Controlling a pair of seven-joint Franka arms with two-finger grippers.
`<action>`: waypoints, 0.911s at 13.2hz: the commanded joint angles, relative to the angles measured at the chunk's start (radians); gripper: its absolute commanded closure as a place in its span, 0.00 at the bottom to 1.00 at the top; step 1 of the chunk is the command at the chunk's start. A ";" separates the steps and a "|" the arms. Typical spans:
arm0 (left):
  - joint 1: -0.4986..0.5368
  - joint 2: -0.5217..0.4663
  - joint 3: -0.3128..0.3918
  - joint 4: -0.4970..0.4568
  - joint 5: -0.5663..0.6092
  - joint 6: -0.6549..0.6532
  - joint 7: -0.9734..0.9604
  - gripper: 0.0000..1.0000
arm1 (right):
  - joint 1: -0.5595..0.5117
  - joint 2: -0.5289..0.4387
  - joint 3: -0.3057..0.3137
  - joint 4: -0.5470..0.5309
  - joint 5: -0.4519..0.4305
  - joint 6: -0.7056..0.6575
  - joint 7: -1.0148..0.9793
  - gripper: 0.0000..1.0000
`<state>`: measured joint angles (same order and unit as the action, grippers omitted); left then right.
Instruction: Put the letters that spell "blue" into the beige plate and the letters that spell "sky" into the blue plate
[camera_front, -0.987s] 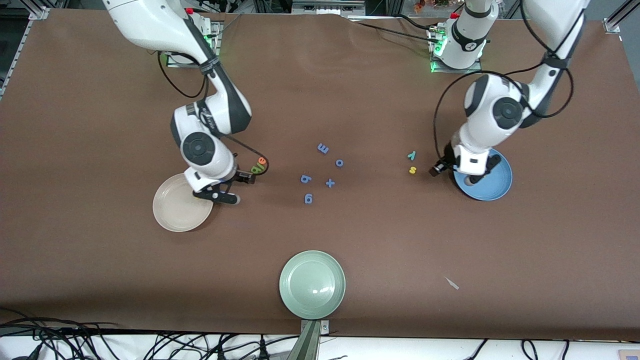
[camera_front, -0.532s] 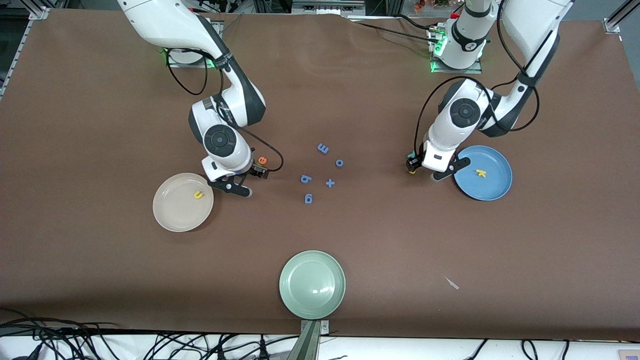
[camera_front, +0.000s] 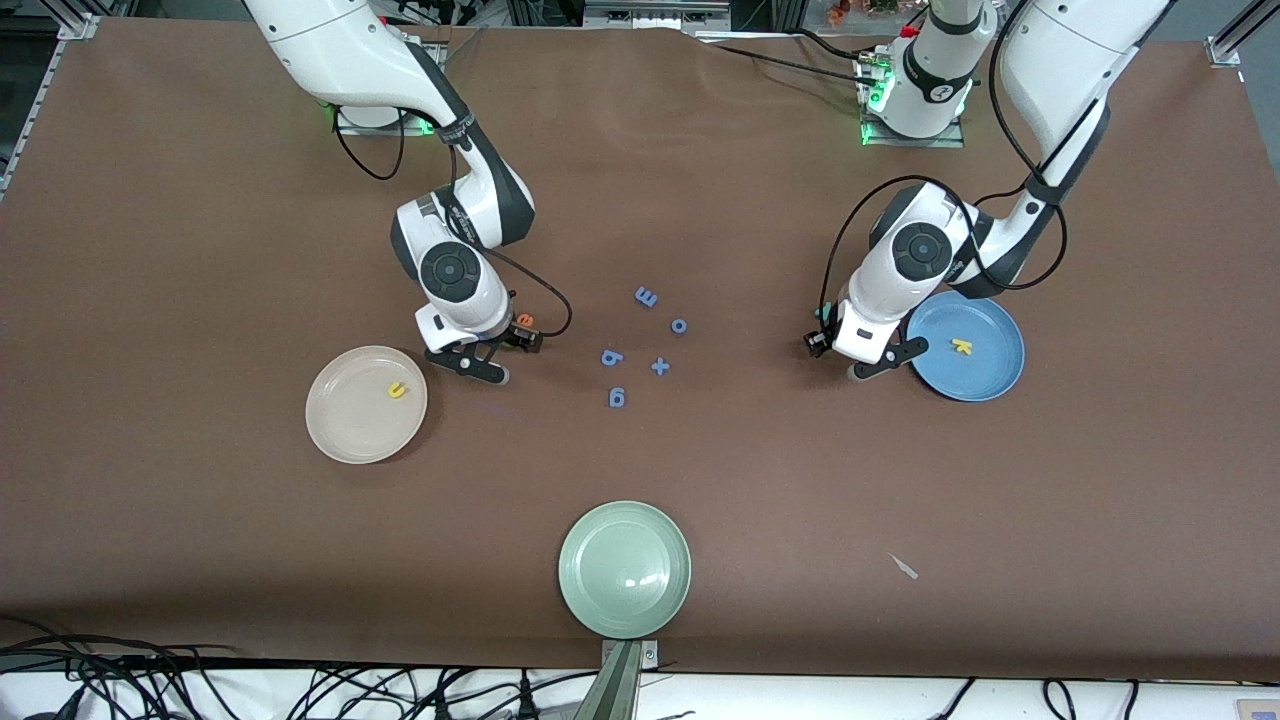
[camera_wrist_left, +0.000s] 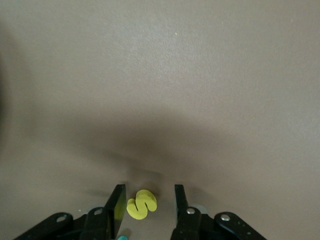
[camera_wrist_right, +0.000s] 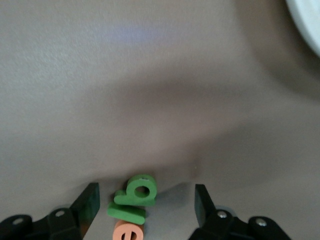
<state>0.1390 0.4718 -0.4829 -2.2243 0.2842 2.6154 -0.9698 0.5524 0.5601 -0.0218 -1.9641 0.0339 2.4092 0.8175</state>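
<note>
Both arms swung off plates: left hand (camera_wrist_left: 145, 202) spread astride yellow s (camera_wrist_left: 141, 204); right hand (camera_wrist_right: 145, 202) spread astride green b (camera_wrist_right: 138, 191).

We find the u (camera_front: 398, 391) in the beige plate (camera_front: 345, 432) toward the right arm's end of the table, and the k (camera_front: 962, 347) in the blue plate (camera_front: 985, 380) toward the left arm's end. Between the two plates lies a loose group of letters and symbols (camera_front: 640, 346). A third plate (camera_front: 625, 600) sits nearer the front camera than that group. The b (camera_wrist_right: 138, 190), l (camera_wrist_right: 127, 213) and e (camera_wrist_right: 128, 232) lie together in a row, touching, and the s (camera_wrist_left: 141, 204) lies near the blue plate.
</note>
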 joint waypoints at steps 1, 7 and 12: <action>-0.006 0.019 0.004 0.020 0.056 -0.011 0.013 0.53 | 0.009 -0.006 0.002 -0.015 0.009 0.018 0.017 0.16; -0.009 0.025 0.004 0.020 0.058 -0.028 0.008 0.63 | 0.012 -0.003 0.002 -0.028 0.009 0.043 0.017 0.50; -0.012 0.022 0.004 0.020 0.058 -0.029 0.002 0.88 | 0.012 -0.005 0.002 -0.036 0.009 0.053 0.009 0.64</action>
<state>0.1329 0.4896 -0.4829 -2.2206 0.3131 2.6067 -0.9631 0.5610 0.5576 -0.0173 -1.9738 0.0349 2.4474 0.8246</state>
